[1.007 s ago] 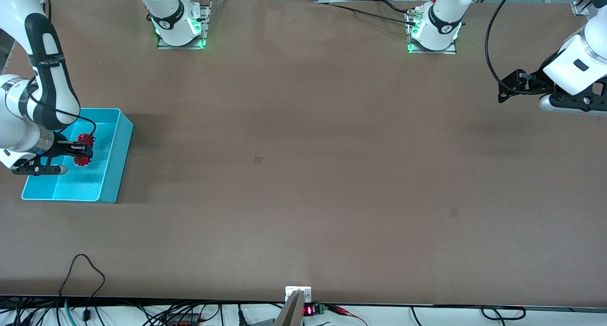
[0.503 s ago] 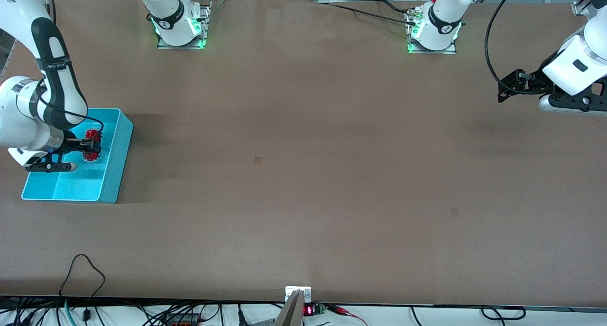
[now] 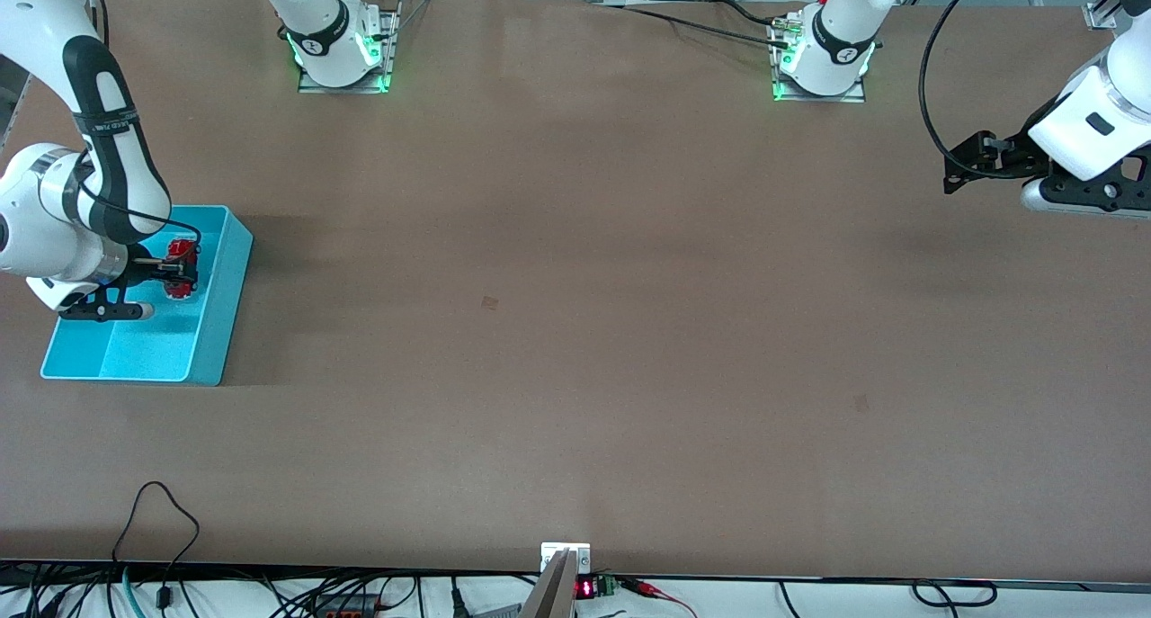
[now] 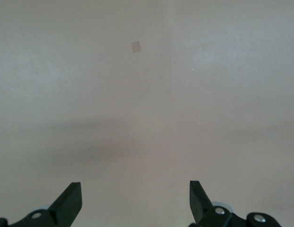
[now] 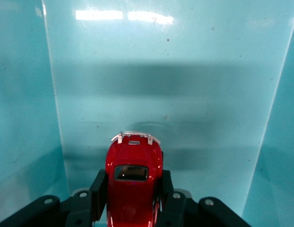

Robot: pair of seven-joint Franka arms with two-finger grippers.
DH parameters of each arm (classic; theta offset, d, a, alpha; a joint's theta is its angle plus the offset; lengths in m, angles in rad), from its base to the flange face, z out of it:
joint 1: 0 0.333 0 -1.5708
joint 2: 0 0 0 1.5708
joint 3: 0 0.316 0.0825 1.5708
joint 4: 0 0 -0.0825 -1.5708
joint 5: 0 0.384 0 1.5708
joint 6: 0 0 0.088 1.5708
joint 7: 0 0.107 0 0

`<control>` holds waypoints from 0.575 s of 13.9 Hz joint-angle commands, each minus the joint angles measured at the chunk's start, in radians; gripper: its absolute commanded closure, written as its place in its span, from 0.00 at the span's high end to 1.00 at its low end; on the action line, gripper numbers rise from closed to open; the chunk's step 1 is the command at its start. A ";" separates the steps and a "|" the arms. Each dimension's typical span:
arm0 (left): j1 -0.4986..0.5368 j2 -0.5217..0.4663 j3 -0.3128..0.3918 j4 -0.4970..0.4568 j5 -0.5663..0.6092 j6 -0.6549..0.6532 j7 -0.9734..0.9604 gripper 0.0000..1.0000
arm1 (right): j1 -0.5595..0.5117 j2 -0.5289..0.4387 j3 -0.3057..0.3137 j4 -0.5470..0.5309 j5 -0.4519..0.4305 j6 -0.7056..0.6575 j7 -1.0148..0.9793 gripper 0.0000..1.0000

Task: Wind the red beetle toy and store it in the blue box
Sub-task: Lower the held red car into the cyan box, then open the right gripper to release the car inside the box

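The blue box (image 3: 211,312) stands at the right arm's end of the table. My right gripper (image 3: 182,269) is shut on the red beetle toy (image 3: 184,259) and holds it over the inside of the box. In the right wrist view the toy (image 5: 133,182) sits between the two black fingers (image 5: 98,189), its silvery end pointing at a box wall. My left gripper (image 3: 955,170) is open and empty, up over the left arm's end of the table; its fingertips (image 4: 71,198) stand wide apart over bare table.
The brown table top (image 3: 575,330) carries two small darker patches (image 3: 489,303). The arm bases (image 3: 342,51) stand along the table edge farthest from the front camera. Cables (image 3: 153,528) lie at the edge nearest to it.
My right gripper has carried the toy a little toward the box wall nearest the table's middle and away from the front camera. The left arm has not moved.
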 commanded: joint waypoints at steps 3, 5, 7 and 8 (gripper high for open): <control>0.002 0.013 -0.015 0.042 -0.015 -0.061 0.016 1.00 | -0.026 0.008 0.011 -0.017 -0.008 0.016 -0.002 0.01; 0.004 0.013 -0.015 0.042 -0.015 -0.066 0.018 1.00 | -0.024 0.016 0.011 -0.017 -0.008 0.016 -0.002 0.05; 0.011 0.013 -0.014 0.042 -0.015 -0.071 0.021 1.00 | -0.024 0.022 0.011 -0.018 -0.008 0.014 -0.002 0.13; 0.010 0.013 -0.014 0.042 -0.015 -0.074 0.021 1.00 | -0.024 0.023 0.011 -0.023 -0.007 0.016 -0.002 0.14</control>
